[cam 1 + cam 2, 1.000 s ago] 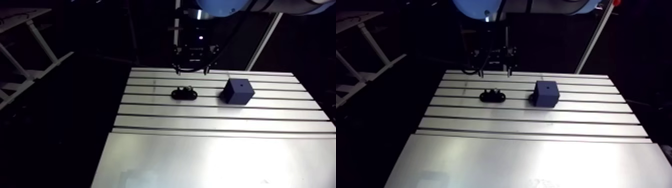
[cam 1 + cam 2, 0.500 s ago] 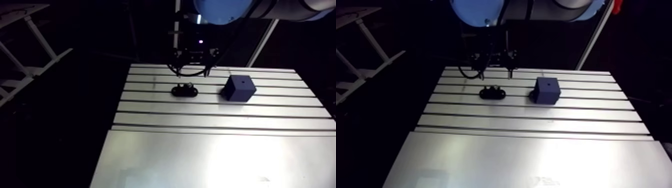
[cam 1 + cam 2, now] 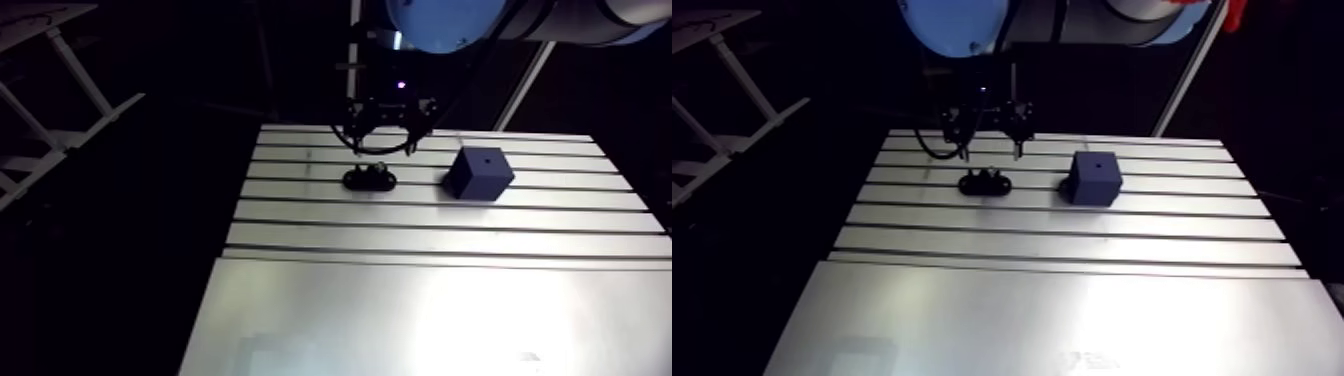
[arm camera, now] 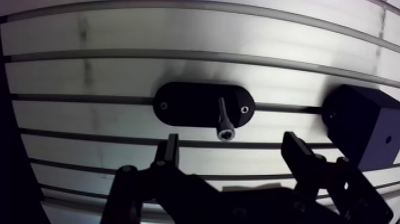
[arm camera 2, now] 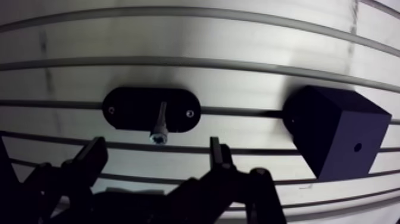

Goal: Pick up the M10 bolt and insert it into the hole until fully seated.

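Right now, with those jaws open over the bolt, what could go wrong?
1. The bolt is thin and stands in its holder; if the open jaws close off-centre, they might tip or drop it.
2. The hole in the block is small; a crooked grip might jam the bolt.

Pincer [image 4: 232, 144] downward, both fingers [image 4: 172, 150] wide apart, empty.

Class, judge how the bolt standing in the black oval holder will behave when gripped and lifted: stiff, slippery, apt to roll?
The bolt looks metal, so probably stiff and heavy for its size. Its round, shiny shank may slip once the open gripper closes. Standing in the holder it should not roll; laid on the table it likely would.
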